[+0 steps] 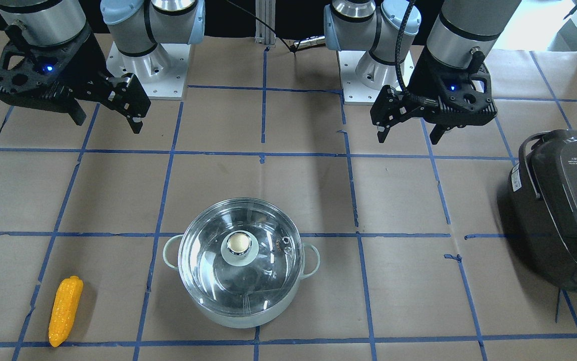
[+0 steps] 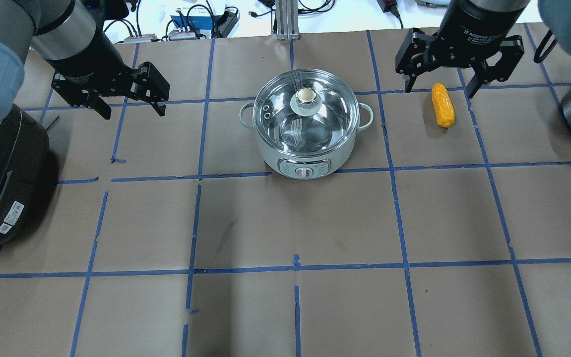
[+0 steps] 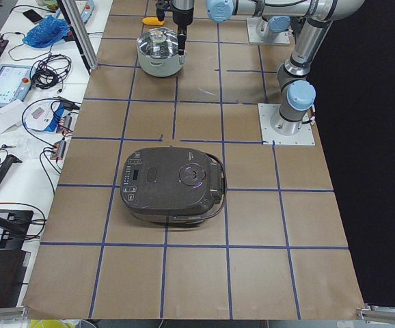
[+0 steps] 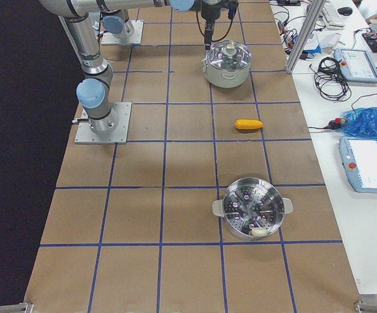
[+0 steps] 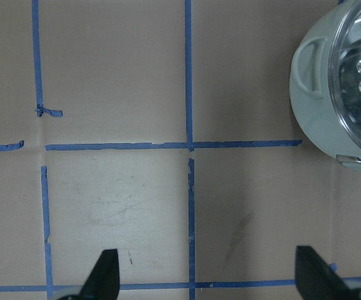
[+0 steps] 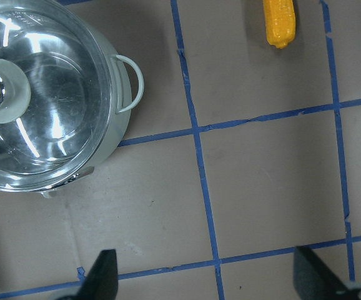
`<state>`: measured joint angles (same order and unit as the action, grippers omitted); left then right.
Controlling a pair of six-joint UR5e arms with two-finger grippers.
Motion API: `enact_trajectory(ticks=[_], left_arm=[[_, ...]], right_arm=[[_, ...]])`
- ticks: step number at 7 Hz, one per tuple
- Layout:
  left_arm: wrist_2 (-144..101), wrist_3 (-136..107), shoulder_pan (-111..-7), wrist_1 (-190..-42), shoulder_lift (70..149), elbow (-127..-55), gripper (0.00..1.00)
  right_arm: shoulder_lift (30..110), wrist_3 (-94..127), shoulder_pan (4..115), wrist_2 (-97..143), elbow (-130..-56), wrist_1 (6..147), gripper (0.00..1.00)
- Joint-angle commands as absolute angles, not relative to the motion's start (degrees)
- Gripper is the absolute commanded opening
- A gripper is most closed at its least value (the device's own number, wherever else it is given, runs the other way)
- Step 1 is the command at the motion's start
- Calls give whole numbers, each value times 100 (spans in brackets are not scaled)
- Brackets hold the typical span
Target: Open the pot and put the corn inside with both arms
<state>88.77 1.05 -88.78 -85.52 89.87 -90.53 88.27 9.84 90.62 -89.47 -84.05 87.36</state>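
Nearest the front-facing camera I log the corn (image 1: 65, 311), lying on its side on the paper-covered surface (image 1: 288, 190), which is marked off in squares with blue tape. It sits on the robot's right of the pot (image 1: 240, 320), well apart from it and touching nothing else. The pot stands upright near the middle of the surface with its glass lid (image 1: 268, 273) seated on the rim and the pale knob (image 1: 238, 244) at the lid's centre. One loop handle shows at each side, and the overhead view shows a small dial panel (image 2: 305, 172) on the wall facing the robot. The right tool (image 1: 109, 124) hangs above the surface with its fingers spread apart and nothing between them. Its wrist camera looks down on the corn at the top edge of its view and the pot at the upper left. The left tool (image 1: 408, 136) hangs likewise on the other side, fingers spread and empty, and its wrist camera catches only the pot's edge and one handle at the upper right. Neither tool touches the lid or the corn. A dark grey rice cooker (image 1: 564, 210) stands closed at the robot's far left. A steel steamer pot (image 4: 218, 208), uncovered, stands at the far right end, beyond the corn.
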Motion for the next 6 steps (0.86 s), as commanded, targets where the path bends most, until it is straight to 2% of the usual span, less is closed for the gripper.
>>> enact_trajectory(ticks=[1, 6], left_arm=[[8877, 105, -8877, -8552, 8983, -9053, 100], [8868, -419, -9138, -8517, 9385, -8825, 100]], right_arm=[[8859, 984, 9062, -8947, -8437, 8736, 100], [8868, 976, 9062, -8956, -8446, 8692, 100]])
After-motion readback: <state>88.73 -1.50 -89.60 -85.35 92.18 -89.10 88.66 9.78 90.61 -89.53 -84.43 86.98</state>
